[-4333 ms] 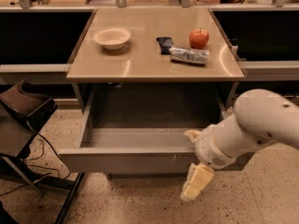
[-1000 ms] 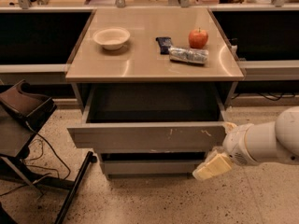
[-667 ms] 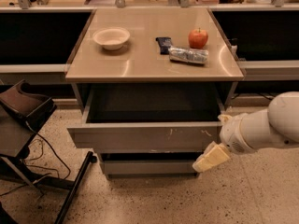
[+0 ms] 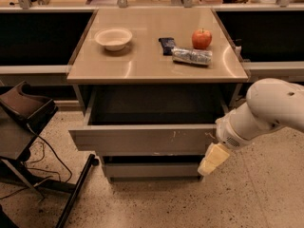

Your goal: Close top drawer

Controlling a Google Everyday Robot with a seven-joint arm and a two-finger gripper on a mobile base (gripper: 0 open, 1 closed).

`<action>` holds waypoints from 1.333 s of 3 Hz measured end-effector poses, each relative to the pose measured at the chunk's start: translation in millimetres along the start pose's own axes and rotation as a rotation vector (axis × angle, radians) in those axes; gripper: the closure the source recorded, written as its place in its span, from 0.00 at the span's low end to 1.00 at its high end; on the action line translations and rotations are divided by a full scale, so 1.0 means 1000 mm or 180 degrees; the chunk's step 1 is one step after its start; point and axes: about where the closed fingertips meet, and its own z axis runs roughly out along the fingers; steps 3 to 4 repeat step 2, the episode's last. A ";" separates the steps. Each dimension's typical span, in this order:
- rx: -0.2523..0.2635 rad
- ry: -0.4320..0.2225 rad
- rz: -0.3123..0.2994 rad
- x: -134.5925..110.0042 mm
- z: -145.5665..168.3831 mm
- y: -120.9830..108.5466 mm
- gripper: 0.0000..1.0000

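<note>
The top drawer [image 4: 142, 139] is a wide grey metal drawer under the table top, pulled partly out, its dark inside showing. Its flat front has small white scratches right of centre. My gripper [image 4: 212, 159] hangs from the white arm [image 4: 266, 110] at the drawer front's right end, its cream fingers pointing down and left, at or just in front of the front's lower right corner. Below is a narrower grey drawer front [image 4: 152, 170] with a dark gap above it.
On the table top [image 4: 142, 65] stand a white bowl [image 4: 113, 38], a red apple [image 4: 202, 38], a silver snack bag [image 4: 192, 56] and a dark bar [image 4: 166, 45]. A dark chair [image 4: 23, 113] with cables stands at the left. Speckled floor lies at the right.
The drawer has gone from far out to partly in. My arm and gripper have shifted forward over the last second.
</note>
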 end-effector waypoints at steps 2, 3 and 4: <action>-0.0198 0.0262 -0.0052 0.018 0.020 0.024 0.00; -0.0198 0.0262 -0.0052 0.018 0.020 0.024 0.00; -0.0198 0.0262 -0.0052 0.018 0.020 0.024 0.00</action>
